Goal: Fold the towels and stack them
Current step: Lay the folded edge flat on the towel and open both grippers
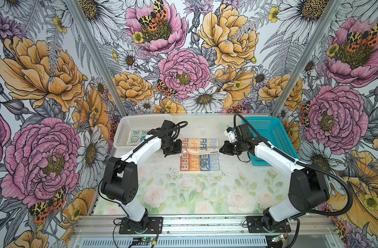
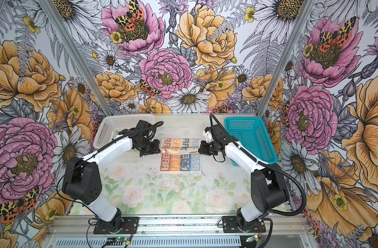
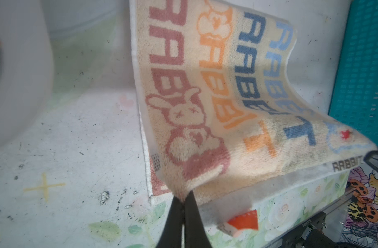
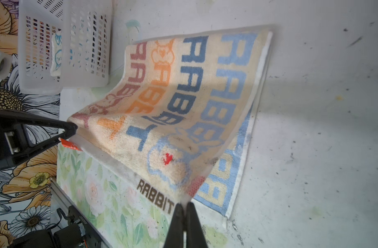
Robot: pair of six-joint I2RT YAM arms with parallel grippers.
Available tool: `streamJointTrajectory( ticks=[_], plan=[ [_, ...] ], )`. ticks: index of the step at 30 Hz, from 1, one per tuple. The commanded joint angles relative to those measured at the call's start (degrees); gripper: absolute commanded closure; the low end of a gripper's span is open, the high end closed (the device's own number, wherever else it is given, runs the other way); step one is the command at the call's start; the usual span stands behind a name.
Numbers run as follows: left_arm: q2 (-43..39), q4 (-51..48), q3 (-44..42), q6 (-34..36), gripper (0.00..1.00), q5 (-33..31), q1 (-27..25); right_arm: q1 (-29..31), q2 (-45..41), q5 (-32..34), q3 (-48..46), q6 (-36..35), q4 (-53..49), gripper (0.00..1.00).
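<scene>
Pinching one corner each, the left gripper (image 3: pixel 183 200) and right gripper (image 4: pixel 184 207) are both fully closed on the towel (image 1: pixel 199 165). They hold one hem in the air above the half that lies flat on the table (image 1: pixel 237 178), between the white basket (image 1: pixel 128 128) and teal basket (image 1: pixel 261 119). A second towel (image 1: pixel 138 136) sits in the white basket. The cloth looks like light, limp terry. It sags in a curve between the grippers and has no stiffness of its own, so the corners are the right hold, drawn gently apart to straighten the hem. The nap should resist slipping, though each pinch takes little cloth. Lowering the hem onto the near edge would likely finish this fold. An orange tag (image 3: pixel 243 221) dangles below it.
</scene>
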Motion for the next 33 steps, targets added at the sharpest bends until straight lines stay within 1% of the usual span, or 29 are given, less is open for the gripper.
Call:
streamJointTrajectory(
  ticks=[1, 6, 11, 15, 19, 20, 21, 25, 30, 32, 33],
  plan=[
    [-0.18, 1.85, -4.57, -1.33, 1.00, -1.34, -1.33, 0.90, 0.63, 0.78, -3.42, 0.46, 0.10, 1.00],
    [0.13, 6.29, -10.82, -3.02, 1.00, -0.63, -2.03, 2.74, 3.26, 0.78, -7.70, 1.59, 3.26, 1.00],
    [2.15, 8.29, -12.80, -3.33, 1.00, -0.42, -2.82, 4.40, 6.16, 0.58, -9.86, 2.88, 6.45, 1.00],
    [3.38, 9.18, -12.82, -3.42, 1.00, 0.08, -3.97, 4.65, 7.94, 1.19, -9.88, 3.12, 7.38, 1.00],
    [4.36, 9.14, -12.51, -3.59, 1.00, -0.06, -4.56, 4.71, 7.74, 2.57, -9.45, 3.21, 7.28, 1.00],
    [4.46, 9.05, -12.39, -3.64, 0.99, -0.26, -4.60, 4.68, 7.65, 2.90, -9.45, 3.13, 7.22, 1.00],
    [4.45, 8.97, -12.39, -3.61, 0.97, -0.47, -4.60, 4.64, 7.64, 3.02, -9.47, 3.10, 7.24, 1.00],
    [4.12, 7.54, -11.55, -3.33, 0.97, -1.75, -4.51, 4.63, 6.04, 4.48, -10.35, 3.07, 7.16, 1.00],
    [2.50, 5.20, -10.08, -2.54, 0.98, -2.92, -4.38, 4.05, 3.38, 4.38, -10.48, 2.69, 6.63, 1.00],
    [2.08, 5.23, -10.07, -2.71, 0.98, -2.69, -4.34, 3.69, 3.26, 4.50, -10.58, 2.53, 6.58, 1.00],
    [2.17, 5.16, -10.10, -2.80, 0.96, -2.54, -4.49, 3.59, 3.68, 4.35, -10.61, 2.44, 6.63, 1.00]
  ],
)
